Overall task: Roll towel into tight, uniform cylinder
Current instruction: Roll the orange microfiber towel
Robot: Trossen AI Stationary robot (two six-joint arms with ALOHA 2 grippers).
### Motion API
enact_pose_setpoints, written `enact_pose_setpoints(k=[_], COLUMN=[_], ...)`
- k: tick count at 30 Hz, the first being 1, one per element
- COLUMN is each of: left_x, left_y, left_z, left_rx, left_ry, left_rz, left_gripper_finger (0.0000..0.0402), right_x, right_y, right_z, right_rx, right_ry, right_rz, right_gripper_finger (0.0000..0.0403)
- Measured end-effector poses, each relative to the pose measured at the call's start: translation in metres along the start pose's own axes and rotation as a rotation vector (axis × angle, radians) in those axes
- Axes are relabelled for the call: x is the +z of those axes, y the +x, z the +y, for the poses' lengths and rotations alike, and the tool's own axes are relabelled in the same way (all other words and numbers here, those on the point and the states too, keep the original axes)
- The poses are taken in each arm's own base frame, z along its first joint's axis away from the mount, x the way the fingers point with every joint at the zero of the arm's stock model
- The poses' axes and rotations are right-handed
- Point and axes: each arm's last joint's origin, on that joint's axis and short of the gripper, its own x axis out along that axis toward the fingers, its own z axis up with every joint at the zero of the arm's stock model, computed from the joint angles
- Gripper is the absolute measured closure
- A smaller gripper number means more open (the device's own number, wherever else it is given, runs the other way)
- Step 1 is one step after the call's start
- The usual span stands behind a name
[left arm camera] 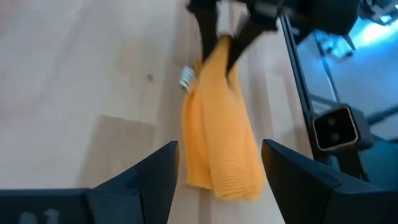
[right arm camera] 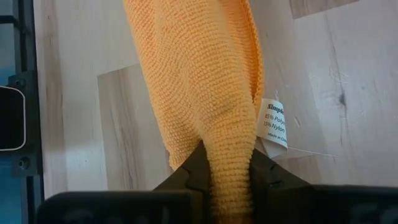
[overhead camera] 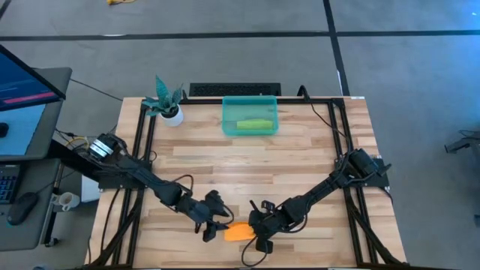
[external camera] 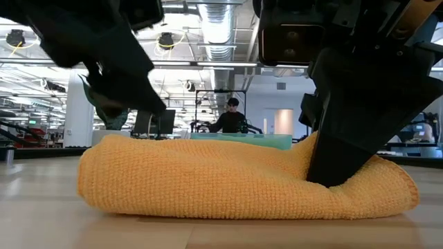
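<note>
At the near edge of the tabletop [overhead camera: 300, 150] lies the orange towel [overhead camera: 240, 232], folded into a long, loose bundle, not yet a tight cylinder. The right tool [right arm camera: 229, 163] is clenched on one end of it: in the right wrist view the cloth is pinched between the two dark fingers, and its white care label [right arm camera: 275, 123] hangs just beside the grip. That hold seems meant to anchor this end so the bundle can be tensioned or turned. The left tool [left arm camera: 219, 163] stands released, its fingers spread wide on either side of the towel's other end without closing on it, probably poised to take hold or to press the fold.

Both arms reach inward and low from the tabletop's outer sides, forearms angled toward each other, wrists meeting over the towel.

Farther back, well apart from the work, sit a teal bin [overhead camera: 250, 115] holding a green object and a small potted plant [overhead camera: 168, 101]. Beyond the tabletop, a person [external camera: 231, 117] sits in the room.
</note>
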Motion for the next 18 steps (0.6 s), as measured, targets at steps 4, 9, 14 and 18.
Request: enact_pose_setpoints(k=[4,9,14,18], left_x=[-0.005,-0.004,-0.009,-0.014], left_y=[0.018,0.039,0.057,0.067], left_z=[0.001,0.000,0.000,0.000], left_rx=[-0.047,-0.071,-0.072,-0.096], left_ry=[-0.002,0.009,0.008,-0.008], left_rz=[0.082,0.127,0.175,0.214], left_gripper_finger=[0.0180,0.0180,0.0180,0.0180], right_x=[0.002,0.003,0.003,0.003], right_y=[-0.001,-0.001,-0.001,-0.001], right_z=[0.001,0.001,0.001,0.001], right_rx=[0.000,-0.002,-0.003,-0.004], right_ry=[0.001,0.001,0.001,0.002], right_rz=[0.001,0.007,0.007,0.006], right_gripper_finger=[0.0335,0.0335,0.0335,0.0335])
